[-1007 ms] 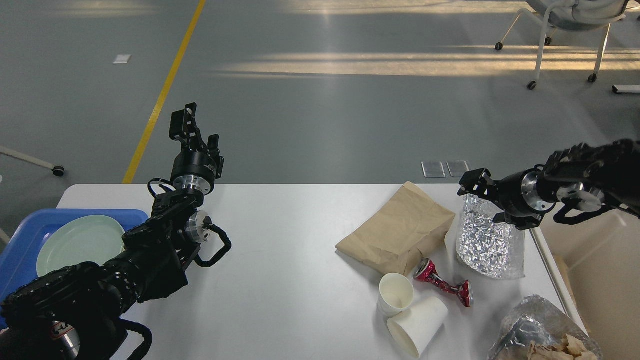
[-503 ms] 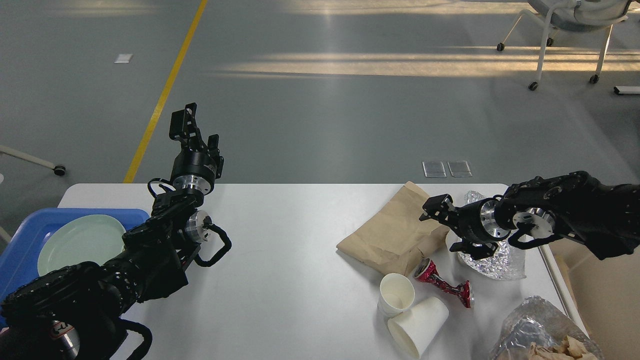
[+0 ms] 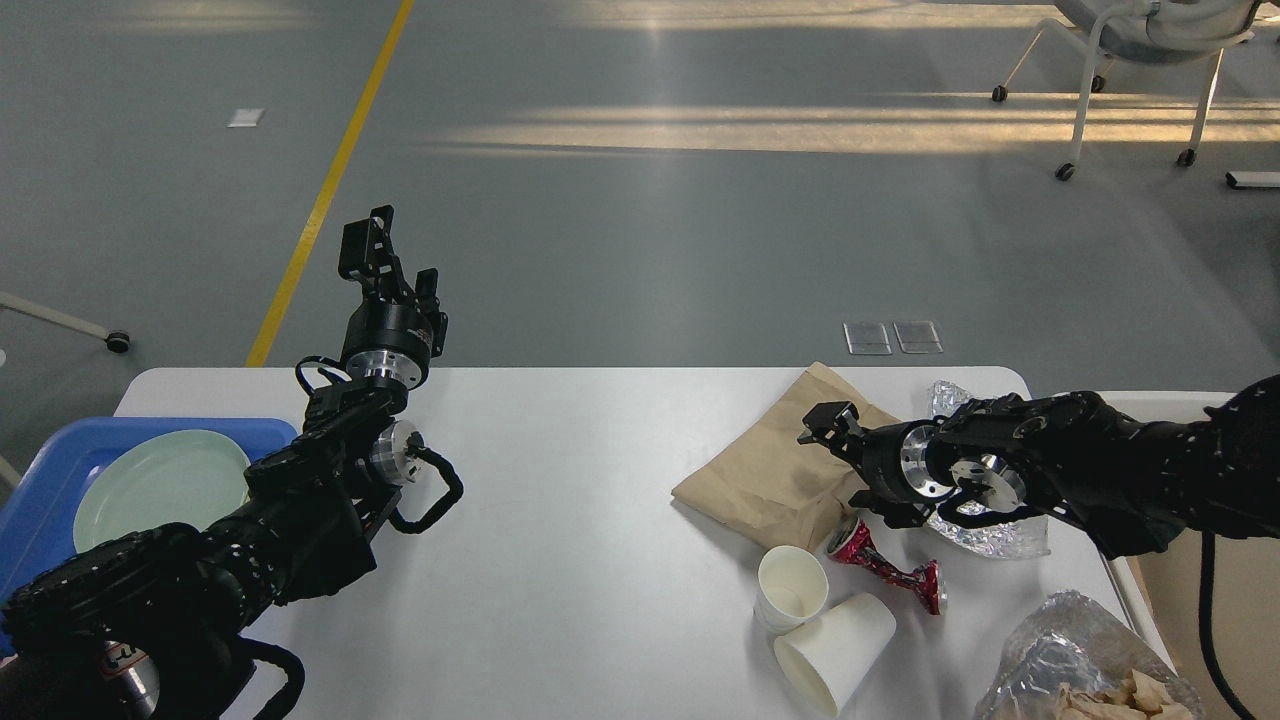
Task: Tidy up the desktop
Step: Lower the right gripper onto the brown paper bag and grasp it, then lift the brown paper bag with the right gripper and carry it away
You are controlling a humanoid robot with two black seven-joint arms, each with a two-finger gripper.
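Note:
The white desktop (image 3: 600, 500) carries litter at its right end: a crumpled brown paper bag (image 3: 780, 465), a crushed red can (image 3: 888, 566), an upright white paper cup (image 3: 792, 588), a second cup (image 3: 836, 650) lying on its side, and a silver foil bag (image 3: 990, 538) partly hidden by my right arm. My right gripper (image 3: 842, 460) is open and empty, low over the paper bag's right edge, just above the can. My left gripper (image 3: 390, 260) is open and empty, raised above the table's far left edge.
A blue tray (image 3: 40, 480) with a pale green plate (image 3: 160, 485) sits at the left end. A clear plastic bag (image 3: 1085, 655) with crumpled scraps lies at the front right corner. An off-white bin (image 3: 1200, 570) stands beside the table's right edge.
My right arm has swung left and down, from over the foil bag to over the paper bag's right edge. The left arm has not moved.

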